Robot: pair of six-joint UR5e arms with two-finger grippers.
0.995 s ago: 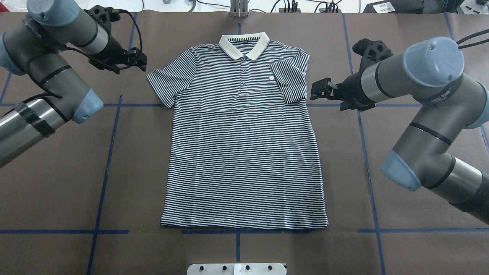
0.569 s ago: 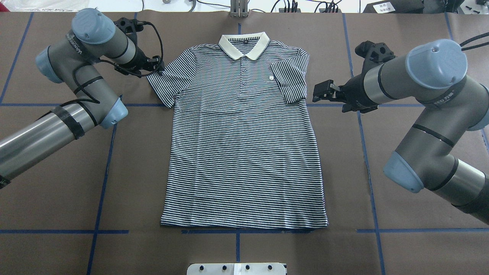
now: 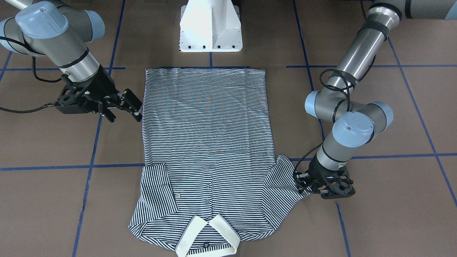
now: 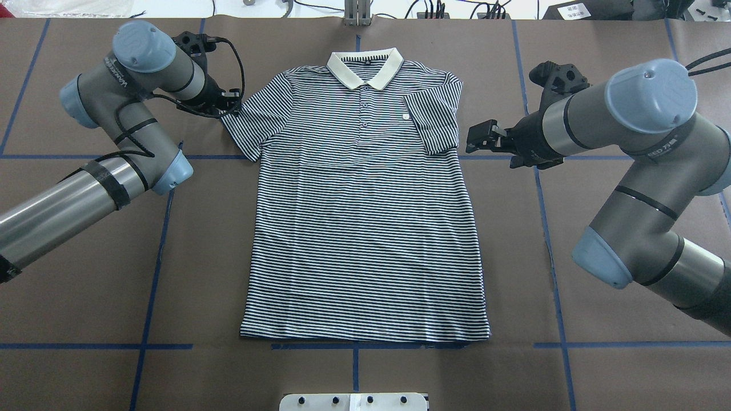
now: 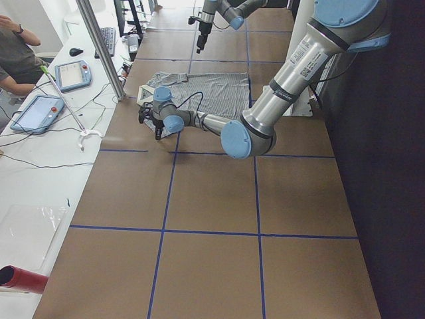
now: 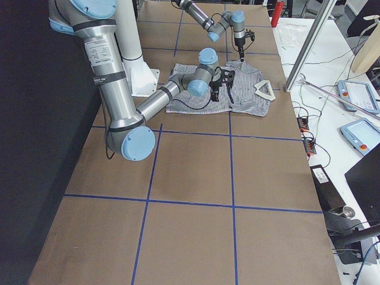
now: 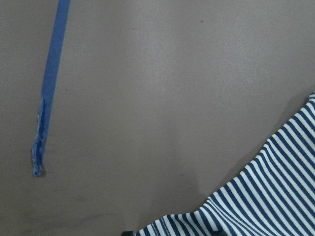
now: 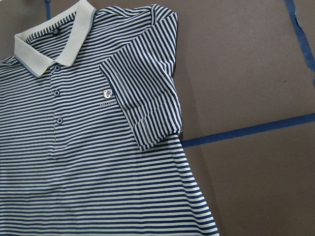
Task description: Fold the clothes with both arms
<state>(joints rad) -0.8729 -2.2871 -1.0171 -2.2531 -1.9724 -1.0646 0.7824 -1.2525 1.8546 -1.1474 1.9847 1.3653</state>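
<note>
**A:** Where does the polo shirt (image 4: 365,228) sit for you?

**B:** Flat in the middle of the table (image 4: 85,257). Its long axis runs from my base to the far edge, with the collar (image 4: 365,67) at the far end. The sleeve on my right (image 4: 434,123) lies folded over the chest, and the left sleeve (image 4: 251,123) is spread out.

**A:** Which arm is nearer that one?

**B:** The left gripper (image 4: 231,105). It's at the sleeve's outer tip, and I judge the fold goes inward, toward the shirt's midline. The right gripper (image 4: 470,138) hangs just beside the other edge, clear of the cloth, jaws wide.

**A:** Is the left closed on fabric?

**B:** Not yet, it's still closing. The overhead hides its fingertips, but the left wrist view just shows them at its bottom edge, still apart, with the sleeve hem between them.
</note>
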